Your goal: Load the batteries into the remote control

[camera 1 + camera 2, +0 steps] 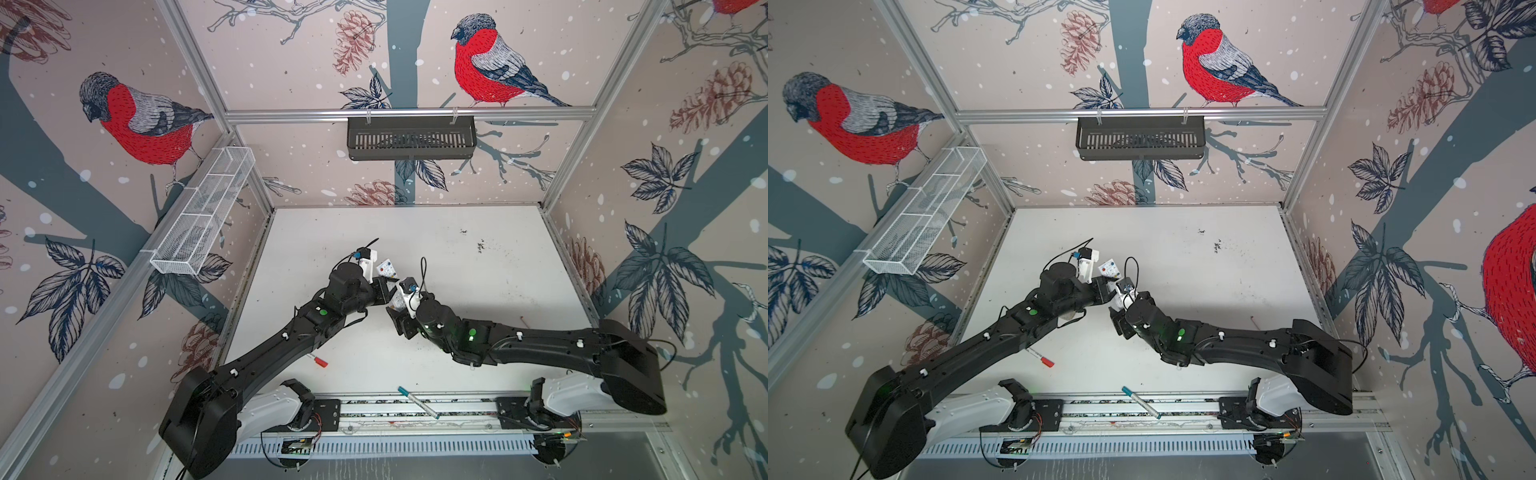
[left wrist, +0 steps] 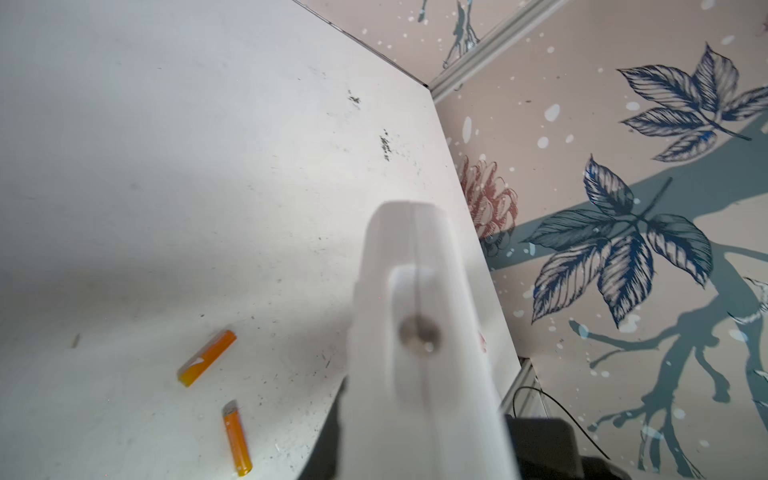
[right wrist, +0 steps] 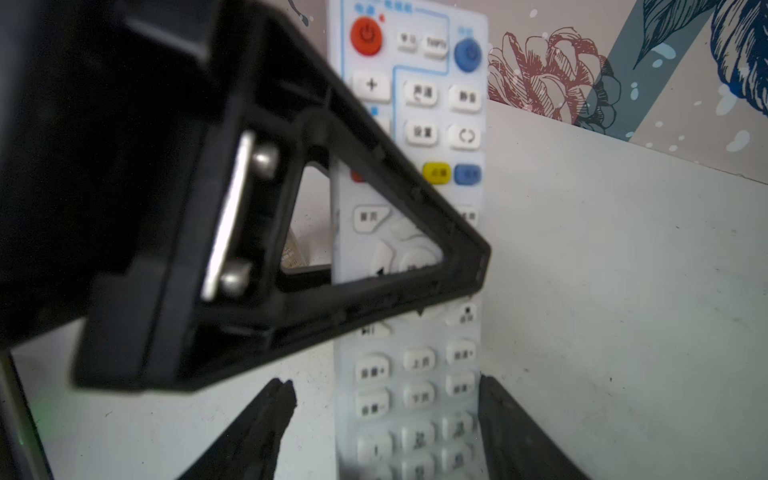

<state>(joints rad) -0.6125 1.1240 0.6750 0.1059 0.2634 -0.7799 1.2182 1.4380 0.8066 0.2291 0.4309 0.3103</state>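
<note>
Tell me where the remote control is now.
Held over the table's middle in both top views, the remote control is clamped by the left gripper, its keypad end between the open fingers of the right gripper.

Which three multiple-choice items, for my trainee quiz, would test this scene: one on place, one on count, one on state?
1. The batteries lie: A on the table; B inside the remote; C in the right hand.
2. Orange batteries showing: A one; B two; C four.
3. The remote is gripped by: A the left hand; B the right hand; C neither.
Key: A, both lie loose there; B, the left wrist view shows two; A, it clamps the remote; the right hand stands open.
</note>
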